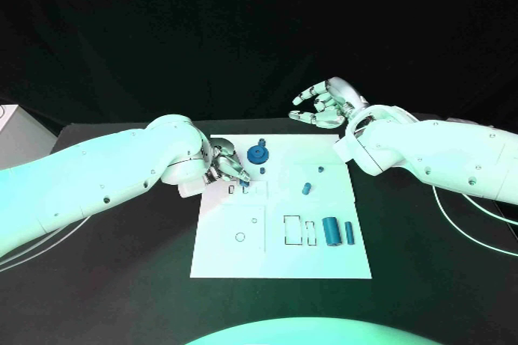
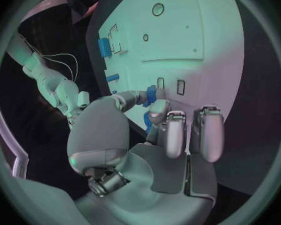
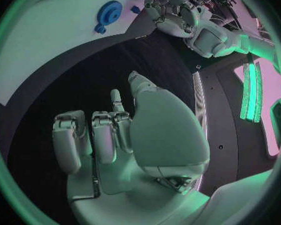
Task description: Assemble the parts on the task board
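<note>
The white task board (image 1: 281,244) lies in the middle of the black table. My left hand (image 1: 227,165) hovers over the board's far left corner and pinches a small blue part (image 2: 149,93) between thumb and a finger, right above two slots (image 2: 180,87). A blue gear (image 1: 258,154) stands just beside that hand and also appears in the right wrist view (image 3: 109,12). A short blue peg (image 1: 307,187) lies mid-board, and two blue cylinders (image 1: 339,230) lie near the right edge. My right hand (image 1: 323,105) is raised beyond the board's far edge, fingers loosely curved and apart, holding nothing.
A white box (image 1: 10,125) stands at the table's far left edge. Thin cables (image 1: 466,229) trail over the table under the right arm. Outlined recesses and a small ring mark (image 1: 241,236) sit on the board's near half.
</note>
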Controlling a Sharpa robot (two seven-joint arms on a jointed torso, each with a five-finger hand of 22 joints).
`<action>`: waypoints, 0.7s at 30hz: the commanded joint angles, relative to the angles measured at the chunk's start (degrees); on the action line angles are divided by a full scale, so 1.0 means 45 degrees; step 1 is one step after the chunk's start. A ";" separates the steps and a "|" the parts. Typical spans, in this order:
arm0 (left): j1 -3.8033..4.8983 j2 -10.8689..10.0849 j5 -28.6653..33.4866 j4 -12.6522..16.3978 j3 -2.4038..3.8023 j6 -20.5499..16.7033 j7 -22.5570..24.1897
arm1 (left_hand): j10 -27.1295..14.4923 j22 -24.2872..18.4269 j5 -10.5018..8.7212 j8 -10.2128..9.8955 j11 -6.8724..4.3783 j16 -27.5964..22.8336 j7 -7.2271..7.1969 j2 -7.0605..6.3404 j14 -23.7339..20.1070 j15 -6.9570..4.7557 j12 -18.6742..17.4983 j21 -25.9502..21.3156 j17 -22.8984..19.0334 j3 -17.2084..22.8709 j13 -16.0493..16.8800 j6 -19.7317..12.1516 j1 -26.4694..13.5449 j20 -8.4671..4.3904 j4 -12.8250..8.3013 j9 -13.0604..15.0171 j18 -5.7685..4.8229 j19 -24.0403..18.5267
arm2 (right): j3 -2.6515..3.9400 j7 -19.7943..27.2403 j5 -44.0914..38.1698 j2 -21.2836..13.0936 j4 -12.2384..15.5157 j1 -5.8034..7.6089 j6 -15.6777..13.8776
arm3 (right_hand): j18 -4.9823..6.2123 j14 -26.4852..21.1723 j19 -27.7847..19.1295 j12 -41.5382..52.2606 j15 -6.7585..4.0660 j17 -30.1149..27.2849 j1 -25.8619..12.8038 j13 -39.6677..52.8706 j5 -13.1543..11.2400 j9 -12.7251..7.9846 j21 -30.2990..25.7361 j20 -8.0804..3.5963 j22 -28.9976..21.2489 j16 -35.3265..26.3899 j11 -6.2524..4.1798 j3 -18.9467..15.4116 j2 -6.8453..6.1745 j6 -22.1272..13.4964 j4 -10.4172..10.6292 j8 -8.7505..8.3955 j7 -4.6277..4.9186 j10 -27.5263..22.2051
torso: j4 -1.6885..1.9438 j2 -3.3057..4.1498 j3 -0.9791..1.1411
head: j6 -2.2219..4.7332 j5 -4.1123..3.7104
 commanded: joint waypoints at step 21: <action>-0.0166 0.0152 -0.1135 0.0130 -0.0211 -0.0044 -0.0118 | 0.0232 0.1266 0.0402 0.0023 -0.0037 0.0054 -0.0384 -0.0007 0.1323 -0.0102 0.0196 0.0113 0.3354 0.2003 0.0192 0.0573 -0.0032 -0.0092 -0.2138 0.0971 -0.0210 0.0263 | -0.0002 0.0051 -0.0095 -0.0017 0.0021 -0.0020 0.0205 | -0.0182 0.1194 0.1333 -0.0050 0.0095 0.2741 -0.0124 0.2844 0.0057 -0.0013 0.0058 0.0095 0.3351 -0.0060 0.0092 -0.0072 0.0036 -0.0064 0.0022 0.0038 0.0000 0.0752 | -0.0021 0.0015 0.0009 | -0.0076 0.0038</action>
